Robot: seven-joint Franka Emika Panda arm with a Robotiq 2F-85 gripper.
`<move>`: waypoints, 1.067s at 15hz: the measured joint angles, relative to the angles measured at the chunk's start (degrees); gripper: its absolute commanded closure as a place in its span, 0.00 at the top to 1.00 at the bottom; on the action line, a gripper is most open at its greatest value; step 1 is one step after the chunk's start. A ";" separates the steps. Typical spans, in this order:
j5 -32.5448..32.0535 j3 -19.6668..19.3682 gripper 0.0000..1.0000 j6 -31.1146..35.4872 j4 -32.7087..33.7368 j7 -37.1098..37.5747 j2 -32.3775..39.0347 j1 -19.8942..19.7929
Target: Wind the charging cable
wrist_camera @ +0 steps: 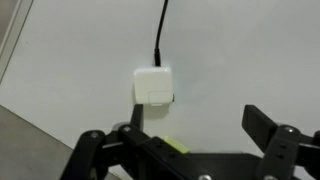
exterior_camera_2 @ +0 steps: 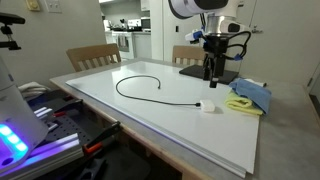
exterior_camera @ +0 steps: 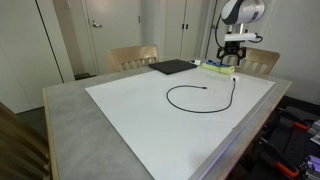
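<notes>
The charging cable (exterior_camera: 200, 96) is a thin black cord lying in an open loop on the white tabletop in both exterior views (exterior_camera_2: 140, 84). One end joins a small white charger block (exterior_camera_2: 207, 106). In the wrist view the block (wrist_camera: 153, 85) lies just ahead of my left finger, with the cord (wrist_camera: 160, 30) running away from it. My gripper (wrist_camera: 195, 125) is open and empty. It hovers above the table near the block (exterior_camera_2: 211, 70), at the far end of the table (exterior_camera: 232, 55).
A flat black rectangular pad (exterior_camera: 172, 67) lies at the table's back edge. A blue cloth (exterior_camera_2: 250, 94) and a yellow cloth (exterior_camera_2: 240, 104) lie beside the charger block. Wooden chairs (exterior_camera: 132, 57) stand behind the table. The white sheet (exterior_camera: 130, 105) covers most of the grey tabletop.
</notes>
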 measured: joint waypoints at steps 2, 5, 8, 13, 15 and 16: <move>0.07 0.01 1.00 2.60 -1.26 -5.65 0.02 -0.32; 0.20 0.03 1.00 6.04 -3.29 -9.65 0.02 -0.33; 3.33 0.89 1.00 11.66 -6.03 -14.31 0.02 -0.95; 8.90 2.28 1.00 15.41 -9.24 -18.11 0.01 -3.55; 9.05 1.57 1.00 15.43 -9.77 -17.57 -0.02 -3.88; 9.05 1.12 1.00 15.43 -9.91 -17.19 -0.06 -3.89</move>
